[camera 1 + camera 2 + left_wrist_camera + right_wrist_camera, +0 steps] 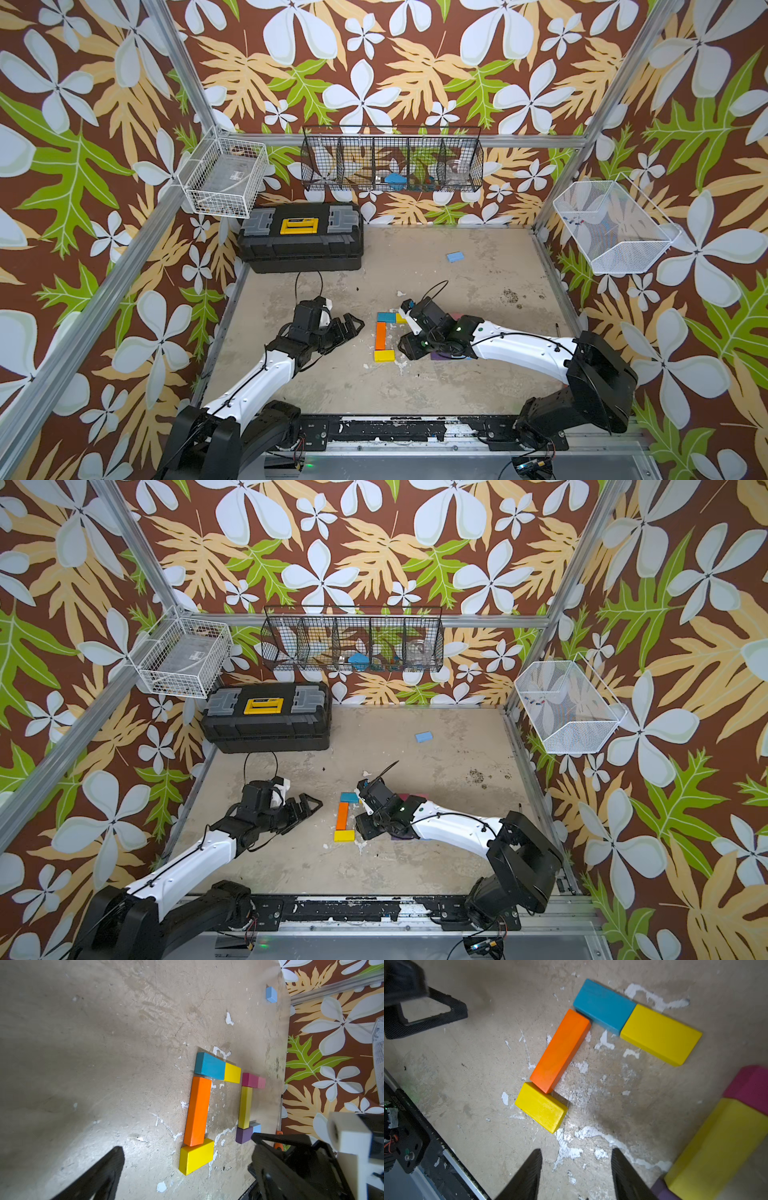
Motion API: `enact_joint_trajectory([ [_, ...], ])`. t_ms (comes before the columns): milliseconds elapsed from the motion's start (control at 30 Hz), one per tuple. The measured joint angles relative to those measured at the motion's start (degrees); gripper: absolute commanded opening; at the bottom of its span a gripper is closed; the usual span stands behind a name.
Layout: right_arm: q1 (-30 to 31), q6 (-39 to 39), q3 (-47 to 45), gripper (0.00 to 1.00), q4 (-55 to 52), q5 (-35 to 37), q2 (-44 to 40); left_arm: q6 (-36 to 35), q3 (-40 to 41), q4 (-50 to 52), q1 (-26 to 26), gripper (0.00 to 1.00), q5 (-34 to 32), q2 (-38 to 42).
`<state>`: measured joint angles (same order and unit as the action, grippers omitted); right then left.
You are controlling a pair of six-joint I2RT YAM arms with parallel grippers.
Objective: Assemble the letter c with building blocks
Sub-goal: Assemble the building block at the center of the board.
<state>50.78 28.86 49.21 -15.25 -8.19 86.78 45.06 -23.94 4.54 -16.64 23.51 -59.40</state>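
**Part-built C on the table; lower arm judged one block short, so next calls for fetching a spare and butting it on.**

Right gripper hovering over bare table, jaws partly apart, empty. Left gripper beyond the spine, jaws wide, empty. Ahead of the right jaws: orange block as spine, upper yellow block and teal block end to end, lower yellow block nearest. Spare long yellow block, magenta block and purple block just beside.

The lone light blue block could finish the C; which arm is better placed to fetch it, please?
Probably right: the light blue block lies on that arm's side, nearer the right hand than the left hand.
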Motion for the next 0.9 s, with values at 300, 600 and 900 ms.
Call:
enact_joint_trajectory([
  [300, -0.1, 4.4, -5.1, 0.56, 4.5, -3.8, -1.3, 3.4, 4.0, -2.8, -7.0, 1.0, -2.0, 0.6],
  [600, -0.1, 7.2, -6.5, 0.55, 7.6, -7.6, -1.6, 7.3, 5.3, -9.0, -12.4, 1.0, -1.1, -2.8],
  [900, -0.1, 9.8, -8.7, 0.55, 10.7, -10.9, -1.3, 9.3, 5.4, -13.8, -14.7, 1.0, 1.0, -5.2],
])
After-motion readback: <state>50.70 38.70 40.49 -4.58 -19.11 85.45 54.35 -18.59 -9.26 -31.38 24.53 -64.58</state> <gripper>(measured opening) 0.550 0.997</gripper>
